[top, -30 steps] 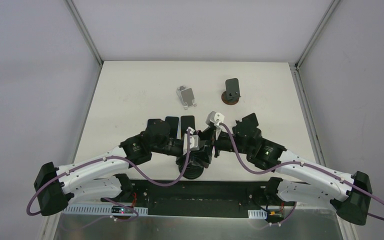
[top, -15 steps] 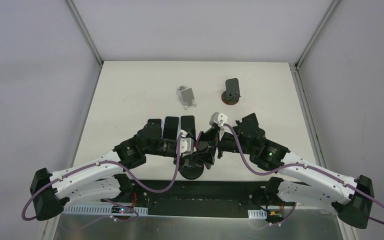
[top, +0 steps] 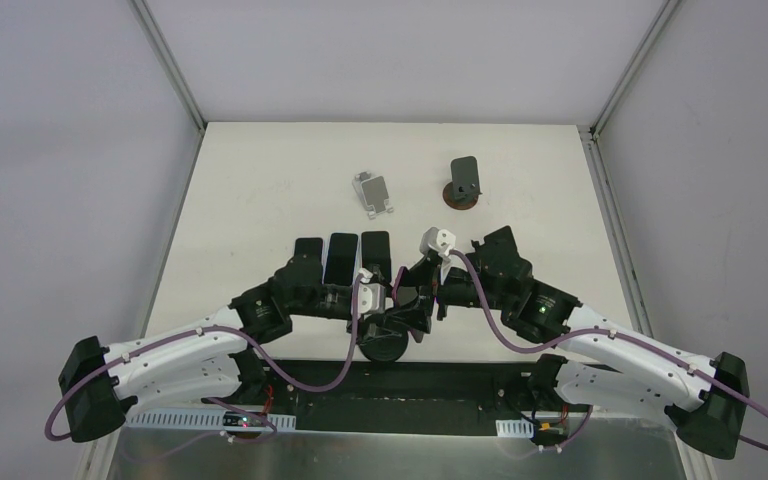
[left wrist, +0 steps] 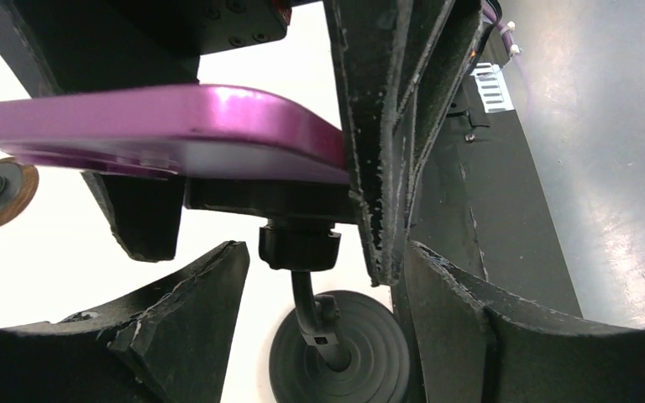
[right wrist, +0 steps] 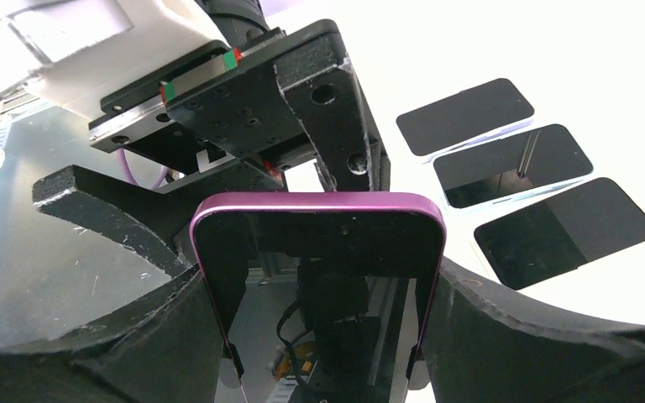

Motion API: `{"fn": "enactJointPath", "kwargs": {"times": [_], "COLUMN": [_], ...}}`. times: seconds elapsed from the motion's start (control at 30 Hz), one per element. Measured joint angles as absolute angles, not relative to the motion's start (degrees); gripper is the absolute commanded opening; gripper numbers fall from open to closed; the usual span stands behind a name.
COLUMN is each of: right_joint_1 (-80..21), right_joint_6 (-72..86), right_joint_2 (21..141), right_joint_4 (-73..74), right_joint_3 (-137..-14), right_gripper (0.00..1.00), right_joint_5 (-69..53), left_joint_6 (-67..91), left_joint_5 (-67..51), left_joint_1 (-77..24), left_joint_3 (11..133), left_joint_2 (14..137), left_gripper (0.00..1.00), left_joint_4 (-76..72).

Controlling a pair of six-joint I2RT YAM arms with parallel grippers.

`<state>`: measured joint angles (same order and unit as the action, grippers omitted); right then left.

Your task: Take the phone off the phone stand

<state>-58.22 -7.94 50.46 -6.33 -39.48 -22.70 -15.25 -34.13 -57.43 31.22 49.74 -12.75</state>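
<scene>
The phone [right wrist: 319,252] has a magenta case and a dark screen. It stands upright on the cradle of the black phone stand, whose round base [top: 383,347] sits at the table's near edge. My right gripper [right wrist: 319,281] is shut on the phone's two long edges. In the left wrist view the phone [left wrist: 159,117] shows edge-on above the stand's neck and base [left wrist: 340,353]. My left gripper [left wrist: 323,285] is open, with one finger on each side of the neck and not touching it. In the top view both grippers meet over the stand and hide most of the phone.
Three dark phones [top: 341,255] lie side by side face up just left of the grippers, and also show in the right wrist view [right wrist: 512,164]. A silver stand [top: 373,193] and a dark stand on a brown base [top: 463,182] are farther back. A black strip [top: 460,385] borders the near edge.
My left wrist has shifted a little left and toward the near edge. The right gripper has edged slightly toward the near edge. The phone stays on the stand.
</scene>
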Motion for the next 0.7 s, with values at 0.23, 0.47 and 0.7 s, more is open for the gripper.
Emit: {"fn": "enactJointPath", "kwargs": {"times": [0.23,0.47,0.7], "right_joint_1": [-58.2,-58.2,-58.1], "right_joint_6": [-7.9,-7.7,-7.4], "right_joint_2": [50.5,49.7,49.5], "right_joint_4": [-6.3,-6.9,-6.9], "right_joint_3": [-39.5,-38.7,-38.5], "right_gripper": [0.00,0.00,0.00], "right_joint_5": [-23.3,-23.3,-23.4], "left_joint_6": [-15.8,-15.9,-15.6], "left_joint_5": [-33.4,-32.5,-32.3], "left_joint_1": [-57.4,-57.4,-57.3], "left_joint_3": [31.0,30.0,29.0], "left_joint_2": [51.5,53.6,53.8], "left_gripper": [0.61,0.54,0.35], "left_joint_4": [-16.6,-19.8,-21.3]}}
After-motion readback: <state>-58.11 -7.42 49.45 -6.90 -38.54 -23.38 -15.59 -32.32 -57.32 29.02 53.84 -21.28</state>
